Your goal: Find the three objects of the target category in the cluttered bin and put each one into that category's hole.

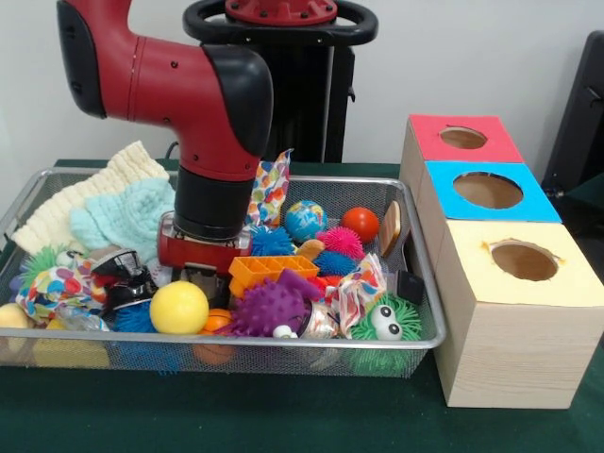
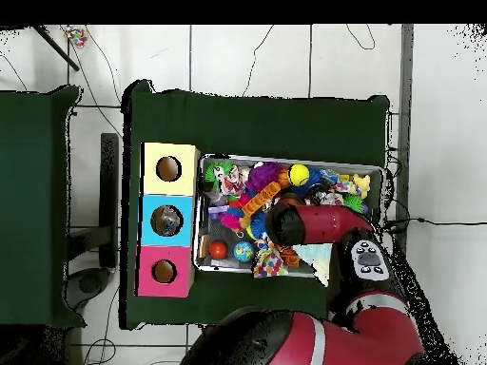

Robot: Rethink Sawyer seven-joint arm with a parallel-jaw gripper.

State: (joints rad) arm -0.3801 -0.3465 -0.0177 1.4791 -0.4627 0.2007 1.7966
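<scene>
Three holed boxes, yellow (image 1: 517,311), blue (image 1: 487,192) and red (image 1: 461,139), line one side of a wire-mesh bin (image 1: 236,337) as the Sawyer arm (image 1: 193,90) plunges into the clutter. Its gripper (image 1: 201,278) is buried among the toys, and whether the jaws are wide, narrow or holding anything cannot be told from either view. Just beside the jaws lie an orange block tray (image 1: 267,270), a purple spiky ball (image 1: 269,307) and a yellow ball (image 1: 179,308); farther off rest a globe ball (image 1: 305,220) and an orange-red ball (image 1: 360,224). Knitted cloths (image 1: 118,212) sit behind the wrist. The search-and-grasp step appears in hand. Which category is wanted is not evident, and no target is identifiable yet. Next, judging from this, comes more time down among the toys, before any lift clear of the rim or carry to a hole.
</scene>
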